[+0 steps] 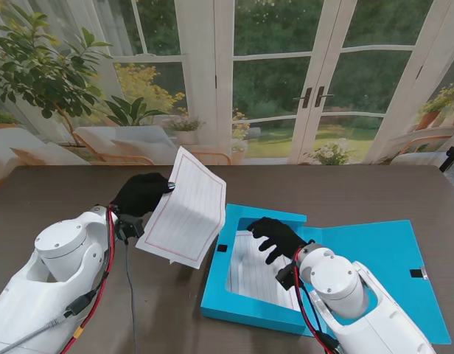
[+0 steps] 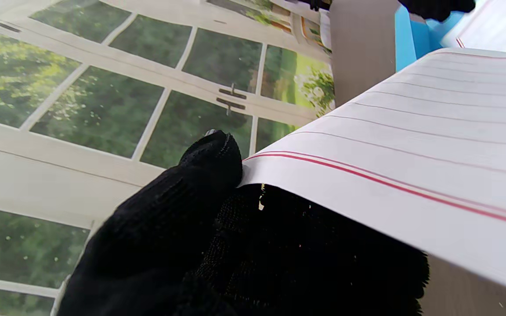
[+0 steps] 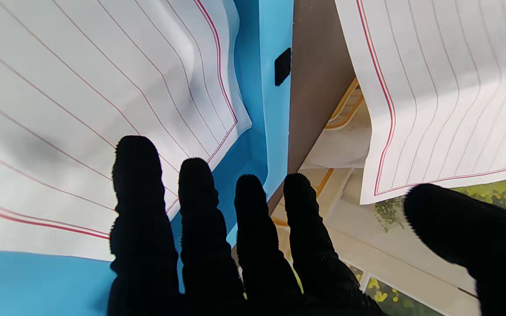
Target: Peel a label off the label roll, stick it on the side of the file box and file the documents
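A blue file box (image 1: 218,274) lies open on the brown table, its lid (image 1: 382,258) flat to the right. Lined white sheets (image 1: 249,269) rest inside it. My left hand (image 1: 141,194) is shut on one lined document (image 1: 186,210), pinched at its edge and lifted, tilted, just left of the box. In the left wrist view the fingers (image 2: 209,162) clamp that sheet (image 2: 411,145). My right hand (image 1: 275,236) hovers open over the box, fingers (image 3: 196,202) spread above the filed papers (image 3: 81,96); the held sheet (image 3: 446,87) hangs beyond them. No label roll is visible.
The brown table (image 1: 345,192) runs back to a printed backdrop of glass doors and plants. Both white forearms rise from the near corners. A small black fastener patch (image 1: 222,248) sits on the box's left wall, another (image 1: 416,273) on the lid.
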Tool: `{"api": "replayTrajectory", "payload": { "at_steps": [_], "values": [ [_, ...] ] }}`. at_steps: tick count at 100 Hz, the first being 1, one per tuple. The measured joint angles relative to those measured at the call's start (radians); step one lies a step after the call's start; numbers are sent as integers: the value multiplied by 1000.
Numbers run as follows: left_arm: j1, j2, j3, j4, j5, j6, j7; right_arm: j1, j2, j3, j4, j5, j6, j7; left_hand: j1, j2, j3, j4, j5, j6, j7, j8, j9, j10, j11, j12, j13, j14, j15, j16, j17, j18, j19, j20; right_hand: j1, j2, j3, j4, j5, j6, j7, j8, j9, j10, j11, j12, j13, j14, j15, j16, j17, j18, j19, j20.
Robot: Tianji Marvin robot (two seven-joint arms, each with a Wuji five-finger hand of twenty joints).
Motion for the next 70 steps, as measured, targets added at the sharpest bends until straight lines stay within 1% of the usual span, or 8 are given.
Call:
{"api": "replayTrajectory", "payload": {
  "at_steps": [4,10,14,23,35,43,56,70],
  "values": [
    [2,0,6,-10,-11,-3,3,0,0,3,0,24,3,0,0,1,-8,0,0,0,0,1,0,0,2,-1,0,1,0,0,0,3,0,0,-23,0,2,-36,-26,0,5,-1,-26,-6,-1,0,-24,-6,-19,-1,0,0,-30,19],
    [5,0,17,-29,-25,-7,10,1,0,7,0,63,10,5,1,1,-14,0,0,0,0,2,0,0,3,-2,0,3,0,0,0,6,0,0,-64,15,-6,-129,-54,2,12,-2,-49,-11,-3,-1,-26,-8,-43,-9,0,0,-70,36],
    [5,-1,24,-39,-30,-10,13,2,0,8,1,70,14,8,2,1,-14,0,0,0,0,2,0,1,3,-2,0,3,0,0,0,6,0,0,-78,23,1,-171,-68,4,17,-2,-59,-12,-6,-2,-47,-13,-69,-16,0,0,-91,46],
    [5,-1,39,-59,-40,-16,14,4,-1,9,5,85,14,9,9,1,-19,0,0,0,0,2,0,1,4,-2,0,3,0,0,0,6,0,0,-90,35,2,-232,-85,12,27,-3,-73,-15,-4,-2,-61,-19,-98,-31,0,0,-133,56],
    [4,-2,56,-77,-58,-19,15,5,-6,13,9,151,21,8,9,-3,20,0,0,2,0,2,0,2,-9,7,0,3,0,0,0,8,0,0,-116,48,1,-252,-96,13,27,-3,-88,-17,-4,-2,-75,-21,-111,-37,0,0,-162,71],
    [4,-2,66,-88,-71,-20,14,7,-9,11,11,164,28,8,7,-63,142,-1,0,16,-1,3,2,9,-47,43,0,4,0,0,0,10,0,0,-140,60,0,-262,-105,13,28,-3,-110,-18,-6,-3,-86,-21,-133,-37,0,0,-183,71],
    [4,-3,84,-100,-80,-25,10,10,-19,12,17,259,35,-3,7,-66,156,-2,0,17,-3,3,2,10,-51,53,0,4,0,0,0,12,0,1,-152,110,-22,-282,-105,13,28,-8,-122,-18,-6,-3,-85,-25,-154,-41,0,-9,-247,145],
    [2,-3,98,-106,-85,-26,7,8,-31,15,17,306,23,-16,7,-80,175,-2,0,18,-3,3,3,10,-51,53,0,4,0,0,0,14,0,1,-153,111,-23,-283,-105,13,28,-8,-122,-18,-6,-4,-85,-33,-157,-41,0,-21,-263,148]
  ]
}}
